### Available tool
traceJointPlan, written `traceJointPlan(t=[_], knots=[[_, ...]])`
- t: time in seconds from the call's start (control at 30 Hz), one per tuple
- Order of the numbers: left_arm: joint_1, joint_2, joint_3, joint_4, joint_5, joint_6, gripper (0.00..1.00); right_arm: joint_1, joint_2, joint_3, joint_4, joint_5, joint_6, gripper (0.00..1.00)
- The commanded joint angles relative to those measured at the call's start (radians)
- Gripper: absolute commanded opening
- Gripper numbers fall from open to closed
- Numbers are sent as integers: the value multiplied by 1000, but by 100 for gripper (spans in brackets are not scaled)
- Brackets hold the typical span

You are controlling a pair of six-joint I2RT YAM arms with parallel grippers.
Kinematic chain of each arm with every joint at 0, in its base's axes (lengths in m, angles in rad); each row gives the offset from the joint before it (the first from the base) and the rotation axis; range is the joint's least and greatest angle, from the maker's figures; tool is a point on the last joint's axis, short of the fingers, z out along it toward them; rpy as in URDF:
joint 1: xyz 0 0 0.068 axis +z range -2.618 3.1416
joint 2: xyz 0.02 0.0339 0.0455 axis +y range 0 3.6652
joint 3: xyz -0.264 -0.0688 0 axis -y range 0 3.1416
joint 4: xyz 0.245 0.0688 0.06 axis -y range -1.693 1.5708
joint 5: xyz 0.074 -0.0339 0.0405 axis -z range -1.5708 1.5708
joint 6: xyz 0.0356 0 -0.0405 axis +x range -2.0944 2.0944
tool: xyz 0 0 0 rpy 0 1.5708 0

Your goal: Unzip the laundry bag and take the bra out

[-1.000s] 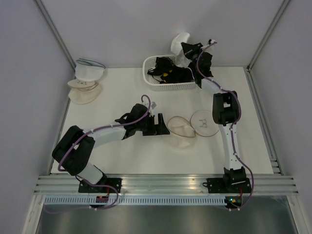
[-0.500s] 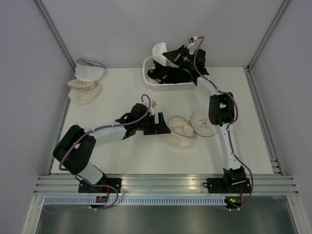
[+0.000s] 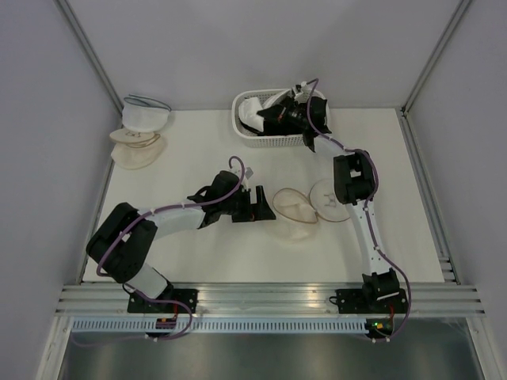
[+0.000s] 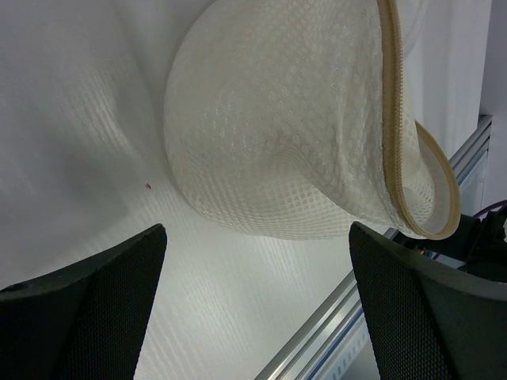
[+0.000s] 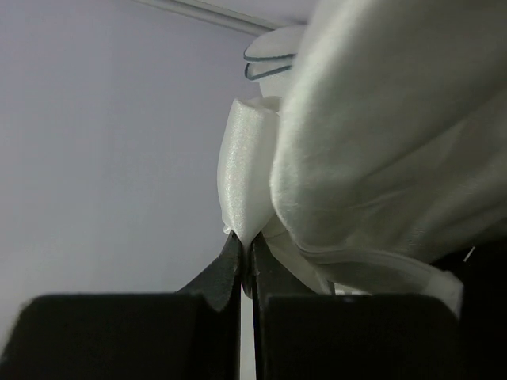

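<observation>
- The right hand point(image 3: 268, 117) was pinched fully closed on a fold of the bra point(image 3: 252, 111). The white fabric hung just below and ahead of its fingertips, over the basket point(image 3: 273, 143).
- The step in hand looked like dropping the bra off in the basket. It would go best by lowering the hand until the cloth sat inside the walls, then parting the fingers and lifting straight up, so that no strap trailed over the rim or snagged on a finger.
- The left hand point(image 3: 260, 206) stood wide open and held nothing. The laundry bag point(image 3: 297, 210) lay on the tabletop point(image 3: 198, 158) just in front of its fingertips, not touching them.
- The laundry bag lay unzipped with its two mesh halves spread apart, and no garment showed in it.
- Black garments showed in the basket beneath the right hand and the bra.
</observation>
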Motion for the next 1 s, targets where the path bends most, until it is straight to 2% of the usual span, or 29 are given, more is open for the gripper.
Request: traceJointPlan(t=[0.0,0.07,0.17,0.2,0.23,0.33,0.43,0.6,0.63,0.67,0.7,0.77,0.83,0.97], knots=[[7,-6,-17,51,16,-26,99,3,-46,-40,170,-37,117,0],[7,-6,-23,54,19,-29,99,-3,-86,-103,92,35,15,0],[7,-15,-33,58,16,-33,99,-17,-231,-224,-43,196,-180,2],[7,-18,-36,58,12,-33,100,-19,-251,-236,-80,225,-232,10],[7,-18,-40,60,12,-33,100,-19,-267,-232,-120,274,-286,38],[7,-17,-38,64,13,-35,100,-22,-294,-204,-186,276,-377,53],[7,-15,-37,72,16,-38,100,-33,-307,-177,-181,237,-401,56],[7,-21,-29,69,19,-38,100,-36,-379,-144,-327,277,-550,64],[7,-23,-27,67,19,-36,100,-34,-399,-143,-438,317,-594,66],[7,-25,-26,64,16,-36,100,-33,-449,-144,-494,364,-642,66],[7,-26,-26,64,18,-36,100,-23,-478,-169,-540,482,-742,66],[7,-32,-24,64,16,-36,100,-8,-579,-216,-642,603,-812,67],[7,-38,-21,64,15,-35,100,10,-656,-334,-667,743,-855,68],[7,-63,-12,61,15,-21,100,36,-921,-601,-674,995,-889,68]])
